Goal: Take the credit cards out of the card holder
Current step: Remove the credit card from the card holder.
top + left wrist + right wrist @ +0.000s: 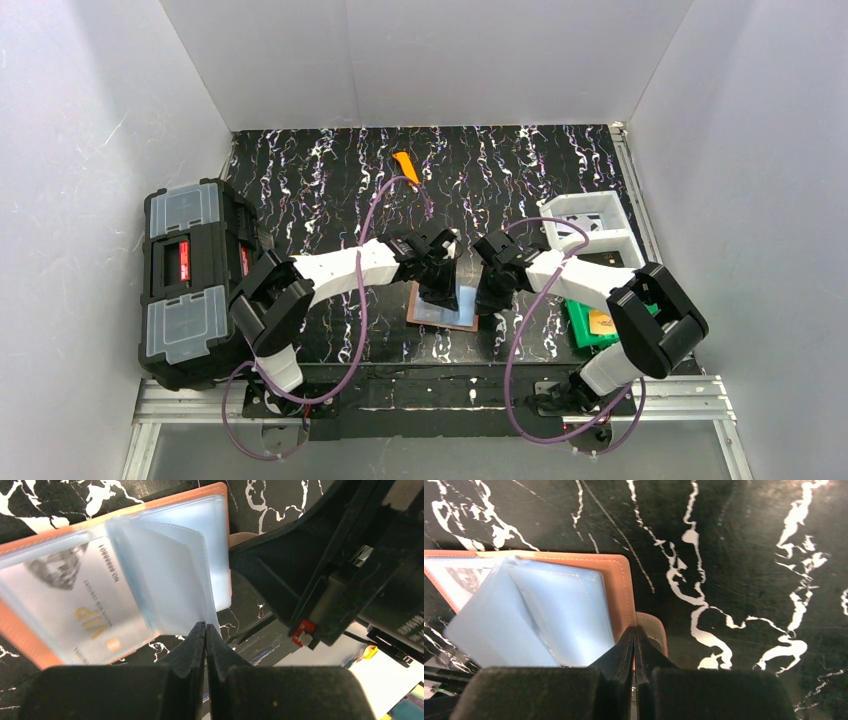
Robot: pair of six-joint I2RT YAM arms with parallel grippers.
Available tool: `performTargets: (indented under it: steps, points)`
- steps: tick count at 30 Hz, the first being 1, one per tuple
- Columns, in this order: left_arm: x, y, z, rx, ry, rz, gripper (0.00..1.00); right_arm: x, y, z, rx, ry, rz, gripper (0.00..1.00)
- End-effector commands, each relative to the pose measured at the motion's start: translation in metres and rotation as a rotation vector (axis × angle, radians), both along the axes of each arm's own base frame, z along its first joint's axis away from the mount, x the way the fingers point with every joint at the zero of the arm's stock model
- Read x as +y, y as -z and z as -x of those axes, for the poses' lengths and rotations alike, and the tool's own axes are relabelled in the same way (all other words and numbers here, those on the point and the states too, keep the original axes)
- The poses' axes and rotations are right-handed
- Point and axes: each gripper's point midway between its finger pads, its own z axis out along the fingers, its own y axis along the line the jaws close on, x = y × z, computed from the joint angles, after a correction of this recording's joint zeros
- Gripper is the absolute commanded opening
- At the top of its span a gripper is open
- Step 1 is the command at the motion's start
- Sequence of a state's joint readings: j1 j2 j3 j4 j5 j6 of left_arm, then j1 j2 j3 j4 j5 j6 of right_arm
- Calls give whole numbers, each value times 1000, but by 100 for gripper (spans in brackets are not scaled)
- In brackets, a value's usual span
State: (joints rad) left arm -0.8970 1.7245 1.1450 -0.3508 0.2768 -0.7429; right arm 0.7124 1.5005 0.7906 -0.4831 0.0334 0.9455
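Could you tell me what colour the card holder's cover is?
The card holder is orange-tan, clearest in the right wrist view.

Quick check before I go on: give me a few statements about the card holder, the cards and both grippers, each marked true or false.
1. The card holder lies open on the table. True.
2. The left gripper is open above the holder. False: it is shut, pinching a clear sleeve.
3. A VIP card sits inside a sleeve. True.
4. The right gripper holds the orange knife. False: the knife lies apart at the far side of the table, and the right gripper is shut on the holder's edge beside its tab.
5. All cards are out. False: the VIP card is in the holder.
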Motion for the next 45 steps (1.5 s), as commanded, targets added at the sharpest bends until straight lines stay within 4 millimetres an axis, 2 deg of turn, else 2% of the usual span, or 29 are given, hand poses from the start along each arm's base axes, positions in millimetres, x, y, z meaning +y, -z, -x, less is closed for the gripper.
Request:
performTargets:
  steps: [1, 6, 11, 13, 15, 18, 23, 28, 45]
  points:
    - [-6, 6, 4, 18, 32, 11, 0, 18, 12, -10, -36, -40, -42, 6]
    - [-9, 20, -1, 24, 28, -5, 0, 20, 8, -10, -47, -49, -62, 6]
    - [-6, 46, -1, 64, 7, -67, 7, 19, -10, -11, -89, -41, -88, 13]
    - [-5, 50, -1, 75, -2, -79, 14, 17, -22, -13, -116, -36, -96, 17]
    - [-6, 46, -2, 74, -1, -69, 21, 16, -34, -15, -142, -34, -106, 20]
    - [-7, 35, -4, 50, 6, -55, 27, 16, -53, -18, -178, -36, -121, 24]
    - [-6, 9, -12, -5, 9, -38, 30, 16, -74, -21, -213, -39, -131, 26]
    - [1, -4, -20, -28, -8, -32, 29, 16, -84, -21, -220, -46, -136, 25]
    - [23, -2, -32, -39, -45, -94, 7, 20, -93, -15, -206, -64, -169, 25]
